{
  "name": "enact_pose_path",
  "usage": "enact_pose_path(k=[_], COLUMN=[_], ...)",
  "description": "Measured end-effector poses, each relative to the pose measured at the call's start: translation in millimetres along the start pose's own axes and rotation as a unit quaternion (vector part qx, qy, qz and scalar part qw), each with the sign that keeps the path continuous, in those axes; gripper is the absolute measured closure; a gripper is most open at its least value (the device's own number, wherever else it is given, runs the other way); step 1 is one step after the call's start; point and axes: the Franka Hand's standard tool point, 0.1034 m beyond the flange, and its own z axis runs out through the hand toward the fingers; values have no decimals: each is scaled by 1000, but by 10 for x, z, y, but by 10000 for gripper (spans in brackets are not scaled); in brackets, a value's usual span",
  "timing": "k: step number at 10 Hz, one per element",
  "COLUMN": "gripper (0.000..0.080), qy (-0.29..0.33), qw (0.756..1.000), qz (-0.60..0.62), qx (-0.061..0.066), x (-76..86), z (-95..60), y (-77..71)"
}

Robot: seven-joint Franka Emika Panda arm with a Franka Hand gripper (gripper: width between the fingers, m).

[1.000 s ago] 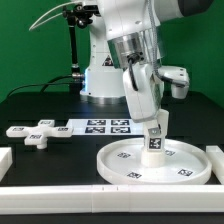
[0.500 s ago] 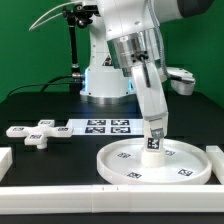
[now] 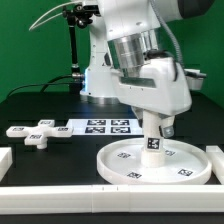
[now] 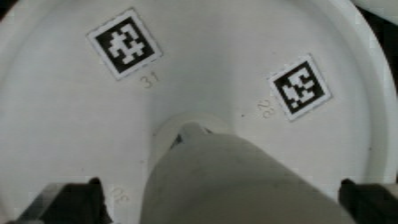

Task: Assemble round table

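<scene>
The large round white disc (image 3: 125, 163) lies rim up at the front right of the black table. The short cylinder leg (image 3: 154, 144), with a tag on its side, stands upright at the disc's middle. My gripper (image 3: 155, 127) is straight above the leg and straddles its top. In the wrist view the leg (image 4: 231, 175) rises between the two dark fingertips (image 4: 71, 203), with a gap on each side, so my gripper (image 4: 217, 200) is open around it. The disc floor (image 4: 196, 60) with two tags fills that view. The cross-shaped foot (image 3: 36, 132) lies flat at the exterior view's left.
The marker board (image 3: 105, 126) lies behind the disc. White border bars run along the front (image 3: 90, 196), the exterior view's left (image 3: 4, 158) and the exterior view's right (image 3: 216, 152). The robot base (image 3: 100, 80) stands at the back.
The wrist has turned about the leg and the hand now sits more broadside over it, still leaning a little. The leg and disc stay in place.
</scene>
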Motion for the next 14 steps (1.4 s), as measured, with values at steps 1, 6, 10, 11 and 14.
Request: enact_pose_path(k=[1, 6, 10, 11, 14], gripper=[150, 150, 150, 150, 150], qy=[3, -3, 2, 6, -15], qw=[997, 952, 860, 830, 767], qz=[-81, -307, -509, -557, -640], qx=[-8, -17, -32, -38, -48], x=[-1, 7, 35, 14, 17], z=[-4, -19, -40, -65, -85], y=[-9, -54, -58, -85, -67])
